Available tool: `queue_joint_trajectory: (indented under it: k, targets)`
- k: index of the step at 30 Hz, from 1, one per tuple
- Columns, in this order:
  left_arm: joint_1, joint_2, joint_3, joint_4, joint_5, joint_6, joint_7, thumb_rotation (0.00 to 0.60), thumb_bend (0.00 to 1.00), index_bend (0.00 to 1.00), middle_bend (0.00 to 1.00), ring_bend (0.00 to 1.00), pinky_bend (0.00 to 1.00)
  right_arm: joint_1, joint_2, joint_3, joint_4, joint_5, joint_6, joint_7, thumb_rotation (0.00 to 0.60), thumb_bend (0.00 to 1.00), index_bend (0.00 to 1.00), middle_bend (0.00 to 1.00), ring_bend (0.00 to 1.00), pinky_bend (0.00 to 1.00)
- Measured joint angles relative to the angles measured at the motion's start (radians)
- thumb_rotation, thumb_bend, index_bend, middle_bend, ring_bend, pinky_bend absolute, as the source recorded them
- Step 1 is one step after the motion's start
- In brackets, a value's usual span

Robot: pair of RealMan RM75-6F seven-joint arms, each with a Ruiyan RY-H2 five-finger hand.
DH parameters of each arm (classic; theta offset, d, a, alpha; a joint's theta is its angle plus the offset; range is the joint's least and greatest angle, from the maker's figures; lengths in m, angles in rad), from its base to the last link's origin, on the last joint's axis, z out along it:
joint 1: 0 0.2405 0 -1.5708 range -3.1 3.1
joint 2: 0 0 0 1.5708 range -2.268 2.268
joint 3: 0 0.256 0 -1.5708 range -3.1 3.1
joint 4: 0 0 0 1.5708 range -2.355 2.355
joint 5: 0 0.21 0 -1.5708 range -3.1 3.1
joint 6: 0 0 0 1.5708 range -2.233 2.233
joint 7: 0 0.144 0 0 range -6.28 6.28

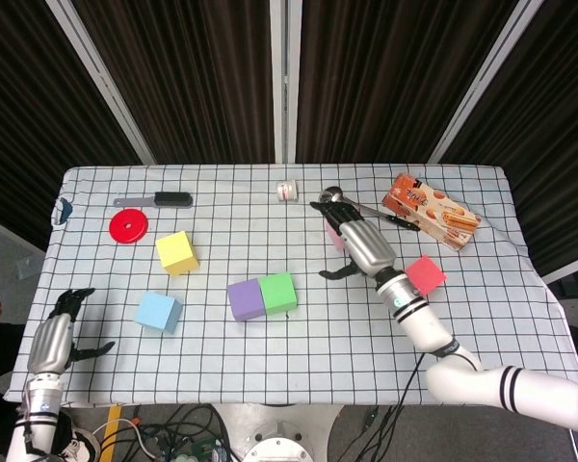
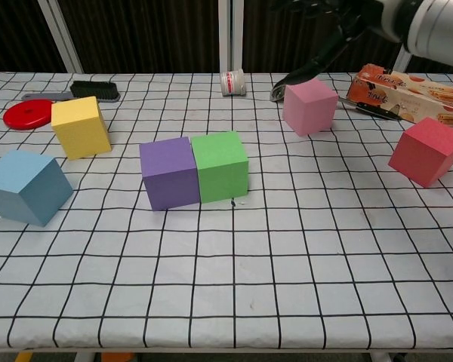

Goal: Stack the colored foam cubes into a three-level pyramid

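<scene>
Only the head view shows the left hand [image 1: 56,337], fingers spread and empty, just inside the table's left edge. The right hand [image 1: 359,243] hangs splayed, empty, over the matte pink cube [image 2: 309,106]; purple cube [image 2: 168,173] and green cube [image 2: 220,166] touch, square-edged foam

In the head view the right hand [image 1: 358,243] covers most of the pink cube [image 1: 333,238], leaving only a sliver at its left, and in the chest view the same hand [image 2: 340,19] is cut off by the top edge. The left hand [image 1: 56,337] hangs over the desk [image 1: 96,366] near the lower left corner of the head view, and the chest view does not show it. The print on the small white roll [image 1: 287,191] is too small to read.
</scene>
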Motion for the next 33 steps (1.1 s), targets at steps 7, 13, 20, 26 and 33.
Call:
queue_joint_trajectory:
  k: [7, 13, 20, 26, 33]
  targets:
    - [-0.050, 0.023, 0.004, 0.024, 0.125, -0.027, 0.006, 0.600, 0.00, 0.13, 0.12, 0.01, 0.19, -0.067, 0.081, 0.009, -0.037, -0.035, 0.033, 0.088, 0.600, 0.00, 0.00, 0.07, 0.00, 0.00]
    - [-0.149, 0.082, 0.051, 0.189, 0.329, -0.099, -0.077, 0.600, 0.02, 0.14, 0.14, 0.01, 0.19, -0.110, 0.135, 0.012, -0.063, -0.072, 0.066, 0.126, 0.600, 0.00, 0.00, 0.07, 0.00, 0.00]
    - [-0.239, 0.107, 0.113, 0.297, 0.419, -0.190, -0.176, 0.600, 0.09, 0.14, 0.17, 0.00, 0.19, -0.137, 0.157, 0.010, -0.060, -0.064, 0.067, 0.154, 0.600, 0.00, 0.00, 0.07, 0.00, 0.00]
    - [-0.266, 0.077, 0.129, 0.360, 0.434, -0.194, -0.237, 0.600, 0.12, 0.14, 0.17, 0.00, 0.21, -0.143, 0.158, 0.014, -0.046, -0.062, 0.060, 0.171, 0.600, 0.00, 0.00, 0.07, 0.00, 0.00]
    - [-0.301, 0.051, 0.140, 0.387, 0.455, -0.184, -0.319, 0.600, 0.17, 0.15, 0.20, 0.01, 0.21, -0.143, 0.147, 0.015, -0.021, -0.057, 0.041, 0.191, 0.600, 0.00, 0.00, 0.07, 0.00, 0.00]
